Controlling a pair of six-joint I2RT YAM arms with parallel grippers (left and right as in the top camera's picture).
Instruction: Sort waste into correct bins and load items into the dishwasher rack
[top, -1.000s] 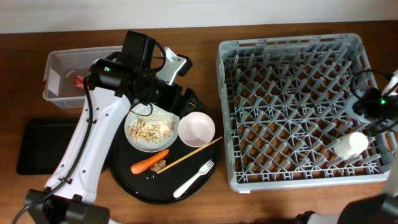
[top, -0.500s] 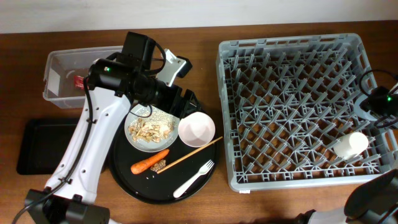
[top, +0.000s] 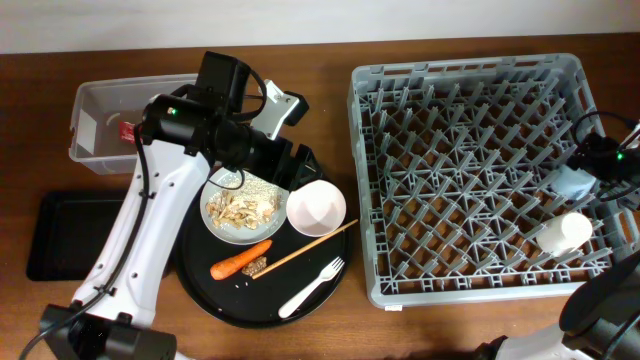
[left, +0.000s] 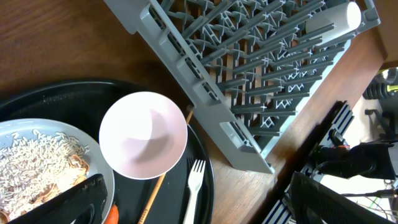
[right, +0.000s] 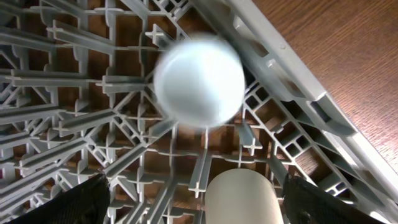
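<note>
Both grippers are spread wide and nothing is held. The right gripper (right: 196, 183) is poised over the right side of the dishwasher rack (top: 470, 170), its 2 fingers (right: 87, 202) well apart. Beyond them the small blue cup (right: 199, 81) is seen only as a blurred pale disc over the lattice floor, near the rack's wall. Whether it is seated between pegs or tilted cannot be told. Just beside it the small white cup (right: 239, 199) stands upside down in the rack. Both cups are judged light, stiff and smooth, easily tipped or rolled by a passing finger. Any correction would best be made by a pinch across the rim, 1 finger inside and 1 outside.

The left gripper (left: 198, 180) is likewise open above the large round black tray (left: 68, 102). There the pinkish-white bowl (left: 143, 134) sits empty, close beside the pale round plate (left: 74, 132) heaped with crumbs and brownish scraps. The bowl is judged rigid, light and slippery, so its thin rim on the side away from the plate is the likeliest hold. The loaded plate would need to be kept level. The white plastic fork (left: 193, 186) and the thin wooden stick (left: 157, 186) lie flat on the tray; little height is offered there, so a pinch across the narrow width is called for.
</note>
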